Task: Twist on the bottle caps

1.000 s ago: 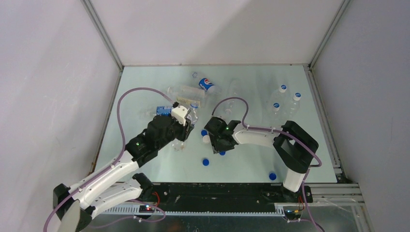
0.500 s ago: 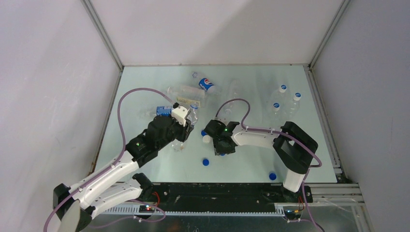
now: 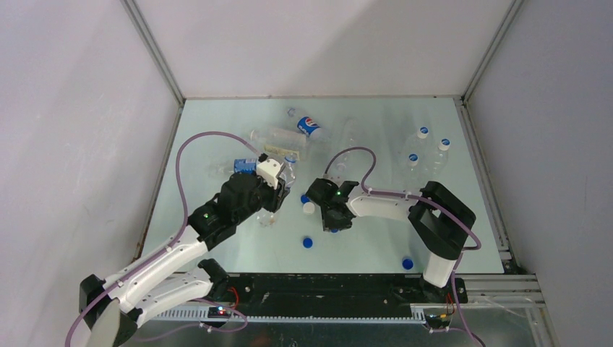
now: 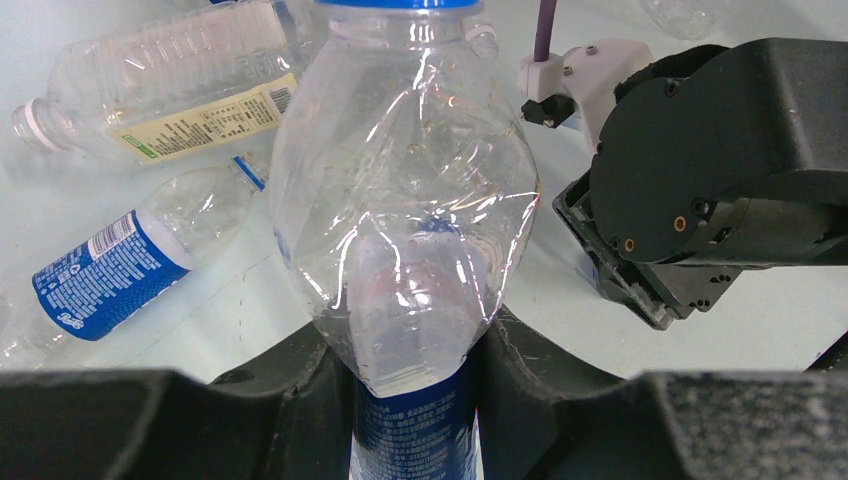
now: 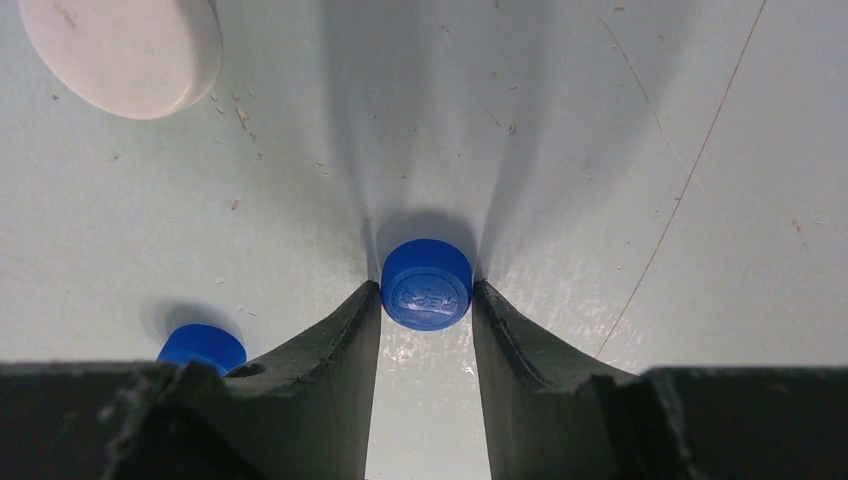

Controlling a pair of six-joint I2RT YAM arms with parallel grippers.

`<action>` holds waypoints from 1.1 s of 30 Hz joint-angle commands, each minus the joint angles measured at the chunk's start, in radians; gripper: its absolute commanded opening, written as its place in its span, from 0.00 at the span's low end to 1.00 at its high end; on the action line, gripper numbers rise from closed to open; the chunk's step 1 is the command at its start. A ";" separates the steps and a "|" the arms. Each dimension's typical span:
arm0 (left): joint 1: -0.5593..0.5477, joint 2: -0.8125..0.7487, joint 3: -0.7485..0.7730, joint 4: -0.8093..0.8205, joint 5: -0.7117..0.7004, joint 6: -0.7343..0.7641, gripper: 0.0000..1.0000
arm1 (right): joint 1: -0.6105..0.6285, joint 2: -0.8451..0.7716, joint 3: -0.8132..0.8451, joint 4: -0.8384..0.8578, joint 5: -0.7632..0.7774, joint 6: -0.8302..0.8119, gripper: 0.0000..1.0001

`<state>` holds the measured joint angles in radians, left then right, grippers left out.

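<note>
bottle (image 4: pixel 405 200): top cut by edge | white cap (image 5: pixel 125 50): cropped | left blue cap (image 5: pixel 200 347): half behind fingers (image 5: pixel 310 390)

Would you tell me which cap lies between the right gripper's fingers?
The blue cap centred between them; the white cap and second blue cap lie outside.

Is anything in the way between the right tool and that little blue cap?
Nothing visible. The blue cap sits right between the right tool's fingertips, touching both. The white cap and a second blue cap lie off to one side.
</note>
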<state>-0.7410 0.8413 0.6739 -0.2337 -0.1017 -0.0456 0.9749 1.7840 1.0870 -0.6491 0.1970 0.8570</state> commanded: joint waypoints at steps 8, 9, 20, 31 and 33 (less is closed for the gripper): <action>0.007 -0.010 0.006 0.014 0.002 0.012 0.23 | -0.012 0.009 -0.003 0.032 0.023 0.001 0.24; 0.007 -0.014 0.006 0.013 0.009 0.015 0.23 | -0.012 0.001 -0.002 0.031 0.024 -0.020 0.20; 0.079 0.009 0.051 -0.064 0.418 0.217 0.22 | -0.031 -0.359 -0.003 0.104 -0.054 -0.510 0.00; 0.175 0.162 0.239 -0.307 0.864 0.450 0.19 | -0.154 -0.722 -0.003 0.195 -0.403 -0.972 0.00; 0.175 0.183 0.280 -0.360 0.893 0.482 0.18 | -0.158 -0.756 -0.003 0.191 -0.478 -1.139 0.00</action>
<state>-0.5747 1.0012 0.8532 -0.4717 0.6205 0.3099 0.8200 1.0901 1.0706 -0.5026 -0.0994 0.0399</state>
